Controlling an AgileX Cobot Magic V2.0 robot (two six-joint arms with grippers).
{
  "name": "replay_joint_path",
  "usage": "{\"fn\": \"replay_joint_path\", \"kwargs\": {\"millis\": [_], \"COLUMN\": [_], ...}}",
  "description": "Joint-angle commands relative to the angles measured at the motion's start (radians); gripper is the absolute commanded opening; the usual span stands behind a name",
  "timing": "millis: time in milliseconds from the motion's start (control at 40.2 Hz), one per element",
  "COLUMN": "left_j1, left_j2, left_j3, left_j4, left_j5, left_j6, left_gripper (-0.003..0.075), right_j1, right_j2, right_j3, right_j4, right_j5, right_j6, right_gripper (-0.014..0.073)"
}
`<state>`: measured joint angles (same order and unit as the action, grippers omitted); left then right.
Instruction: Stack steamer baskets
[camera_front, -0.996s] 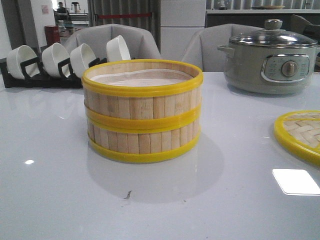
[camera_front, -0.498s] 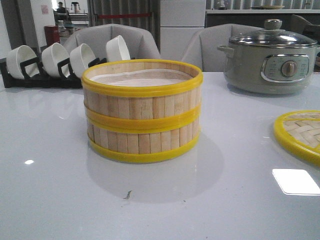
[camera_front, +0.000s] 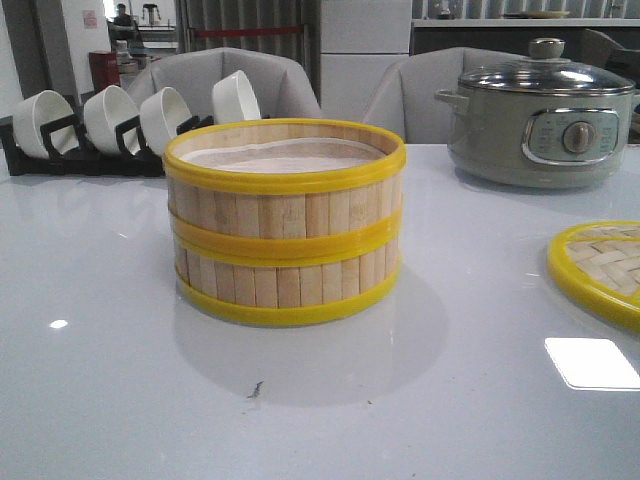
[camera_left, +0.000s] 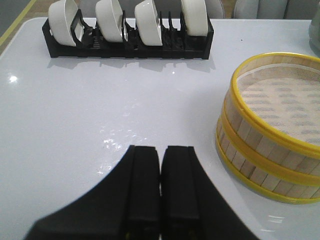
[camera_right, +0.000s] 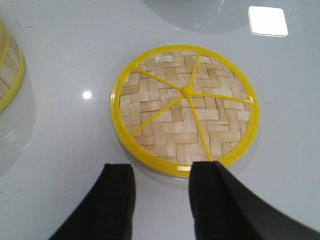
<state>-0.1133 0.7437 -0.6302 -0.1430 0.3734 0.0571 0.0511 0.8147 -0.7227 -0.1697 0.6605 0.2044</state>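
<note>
Front view: two steamer baskets (camera_front: 285, 220) stand stacked one on the other in the middle of a glossy white worktop (camera_front: 120, 400). Behind them on the left, a black rack (camera_front: 60, 150) holds four white bowls (camera_front: 165, 115) on edge. A grey-green electric pot (camera_front: 540, 125) with a glass lid stands at the back right. A flat woven bamboo lid (camera_front: 600, 268) with a yellow rim lies at the right edge.

Left wrist view: the left hand (camera_left: 160, 172) hovers over bare worktop, its black fingers pressed together and holding nothing. The stacked baskets sit near it, apart.

Right wrist view: the right hand (camera_right: 162, 192) is spread, empty, its fingertips still well above the worktop, short of the woven lid. Part of the baskets shows at the frame edge.
</note>
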Motion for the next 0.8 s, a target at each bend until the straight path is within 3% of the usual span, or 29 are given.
{"fn": "replay_joint_path", "kwargs": {"millis": [0, 622, 772], "left_j1": [0.001, 0.001, 0.001], "left_j2": [-0.006, -0.006, -0.006], "left_j3": [-0.029, -0.029, -0.029], "left_j4": [-0.010, -0.010, -0.010], "left_j5": [-0.084, -0.084, -0.084], "left_j6": [-0.007, -0.007, -0.007], "left_gripper": [0.0089, 0.0090, 0.0090], "right_j1": [0.000, 0.000, 0.000], "right_j2": [0.002, 0.002, 0.002], "right_j3": [-0.035, -0.035, -0.035], "right_j4": [-0.007, -0.005, 0.080], "right_j5": [-0.070, -0.073, -0.053], "right_j6": [-0.003, -0.003, -0.003], "right_gripper": [0.0372, 0.0372, 0.0360]}}
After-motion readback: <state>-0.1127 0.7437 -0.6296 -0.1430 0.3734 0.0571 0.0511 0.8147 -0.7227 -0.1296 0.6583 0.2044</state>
